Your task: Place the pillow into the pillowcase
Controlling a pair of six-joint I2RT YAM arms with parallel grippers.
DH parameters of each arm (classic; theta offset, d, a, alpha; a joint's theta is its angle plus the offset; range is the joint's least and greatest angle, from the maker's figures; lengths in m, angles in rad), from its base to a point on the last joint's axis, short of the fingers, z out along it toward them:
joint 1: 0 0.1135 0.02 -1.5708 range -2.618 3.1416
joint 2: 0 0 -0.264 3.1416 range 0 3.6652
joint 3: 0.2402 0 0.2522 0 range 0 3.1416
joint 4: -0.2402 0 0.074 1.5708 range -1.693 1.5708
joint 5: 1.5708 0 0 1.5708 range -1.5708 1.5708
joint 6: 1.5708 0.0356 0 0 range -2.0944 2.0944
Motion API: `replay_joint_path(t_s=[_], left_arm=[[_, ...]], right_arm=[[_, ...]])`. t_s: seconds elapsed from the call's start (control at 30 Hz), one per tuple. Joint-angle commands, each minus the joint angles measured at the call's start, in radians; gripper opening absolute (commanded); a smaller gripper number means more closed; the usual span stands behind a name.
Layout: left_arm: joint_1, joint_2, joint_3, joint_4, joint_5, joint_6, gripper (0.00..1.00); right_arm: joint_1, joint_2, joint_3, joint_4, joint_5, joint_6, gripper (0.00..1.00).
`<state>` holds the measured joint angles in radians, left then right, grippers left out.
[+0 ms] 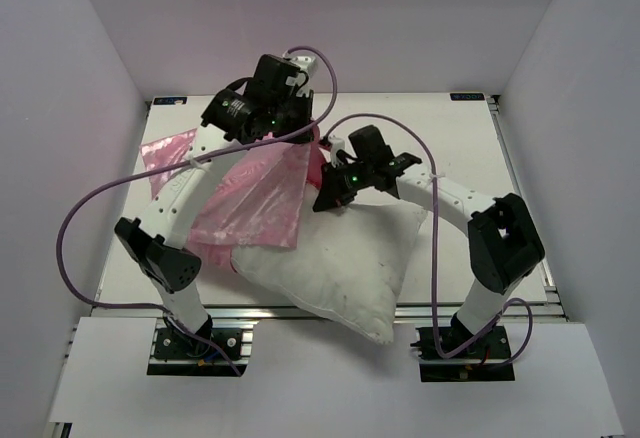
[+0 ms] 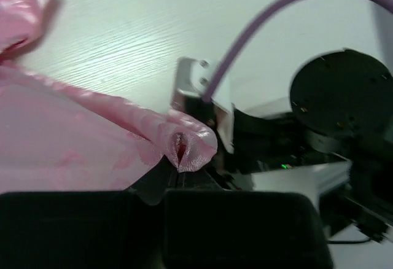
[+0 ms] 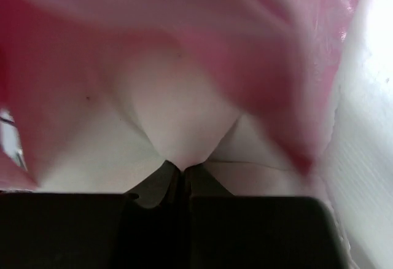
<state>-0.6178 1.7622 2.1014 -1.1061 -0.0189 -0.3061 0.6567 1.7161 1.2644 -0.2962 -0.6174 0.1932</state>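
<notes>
Your left hand (image 1: 297, 136) hangs raised over the far middle of the worktop (image 1: 460, 138), arm bent. The pillowcase (image 1: 255, 198) drapes from it onto the pillow (image 1: 330, 268). Your right hand (image 1: 332, 196) sits at the pillow's far corner.

Left wrist view: that hand is pinched together on a pink fold.

Right wrist view: that hand is clamped on a white pillow bulge, with pink fabric over it.

You have one pillow and one pillowcase.

The left arm (image 1: 175, 203) at 8 o'clock and the right arm (image 1: 455, 196) at 4 o'clock have white shells, black joints, looping purple cables (image 1: 72, 220) and black base plates (image 1: 230, 343). The left gripper (image 2: 178, 174) and the right gripper (image 3: 184, 171) are black.
</notes>
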Motion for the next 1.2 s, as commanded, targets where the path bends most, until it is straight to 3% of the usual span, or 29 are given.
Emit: replay_joint_path(t_s=[0.0, 0.07, 0.23, 0.27, 0.43, 0.47, 0.63, 0.73, 0.83, 0.87, 0.97, 1.07, 1.17], left_arm=[[-0.008, -0.102, -0.010, 0.129, 0.215, -0.131, 0.00], [-0.007, -0.153, -0.046, 0.196, 0.235, -0.180, 0.00], [-0.007, -0.225, -0.223, 0.365, 0.312, -0.263, 0.00], [-0.007, -0.242, -0.280, 0.478, 0.330, -0.307, 0.00], [-0.007, -0.375, -0.698, 0.802, 0.321, -0.425, 0.00], [-0.007, -0.386, -0.740, 0.874, 0.310, -0.442, 0.00], [0.009, -0.377, -0.837, 0.927, 0.222, -0.458, 0.00], [0.042, -0.377, -0.911, 1.003, 0.200, -0.508, 0.00], [0.079, -0.363, -0.983, 1.078, 0.226, -0.560, 0.00], [0.093, -0.340, -0.989, 1.077, 0.232, -0.570, 0.00], [0.096, -0.311, -1.003, 1.079, 0.264, -0.567, 0.00], [0.095, -0.287, -1.024, 1.088, 0.295, -0.568, 0.00], [0.095, -0.268, -1.043, 1.098, 0.316, -0.567, 0.00]], right_arm=[[-0.017, -0.030, 0.096, 0.213, -0.050, 0.190, 0.00], [-0.069, -0.058, 0.167, 0.375, -0.006, 0.271, 0.00], [-0.143, -0.021, 0.423, 0.459, 0.129, 0.446, 0.00], [-0.143, -0.033, 0.431, 0.506, 0.157, 0.457, 0.00], [-0.111, -0.052, 0.350, 0.536, 0.228, 0.453, 0.00], [-0.106, -0.053, 0.317, 0.536, 0.220, 0.437, 0.00], [-0.068, -0.073, 0.089, 0.505, 0.248, 0.264, 0.00], [-0.077, -0.073, 0.043, 0.451, 0.252, 0.134, 0.00], [-0.113, -0.111, -0.016, 0.422, 0.204, 0.000, 0.29], [-0.130, -0.128, -0.034, 0.420, 0.165, -0.035, 0.46], [-0.216, -0.242, -0.049, 0.396, -0.011, -0.187, 0.67], [-0.270, -0.366, -0.027, 0.318, -0.035, -0.326, 0.73], [-0.304, -0.444, 0.015, 0.264, 0.051, -0.310, 0.76]])
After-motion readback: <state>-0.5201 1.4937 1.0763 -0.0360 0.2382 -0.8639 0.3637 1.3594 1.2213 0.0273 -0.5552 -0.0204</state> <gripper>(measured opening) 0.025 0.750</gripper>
